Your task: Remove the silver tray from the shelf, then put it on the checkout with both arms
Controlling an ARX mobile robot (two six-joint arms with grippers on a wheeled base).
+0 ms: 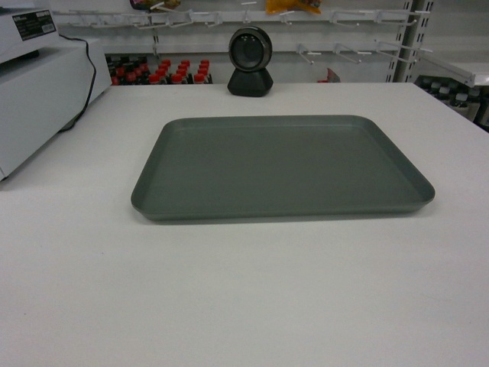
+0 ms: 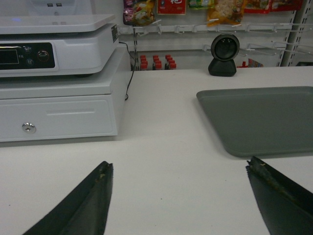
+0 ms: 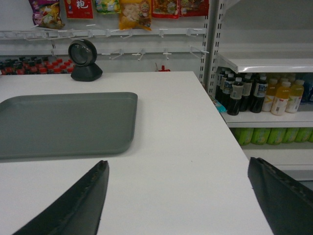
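1. Left gripper (image 2: 178, 196): jaws spread wide, nothing between, hovering over bare worktop (image 2: 166, 161). Silver tray (image 2: 261, 120) lies at 1 o'clock, its near edge just ahead of the right-hand finger.
2. Right gripper (image 3: 178, 196): jaws wide apart, empty. Tray at 10 o'clock; worktop's right edge runs at 2 o'clock, bottle shelves (image 3: 264, 117) beyond.
3. Head view: tray flat on the checkout worktop, centre; bare white surface all round its rim.
4. Scanner (image 1: 250, 61) at 12, cash register (image 1: 42, 84) at 10, both apart from tray.

White counter (image 1: 252, 298): silver tray (image 1: 283, 168) lies flat at its middle. Black scanner (image 1: 250, 61) stands at the far edge. White cash register (image 1: 42, 92) occupies the far left corner.
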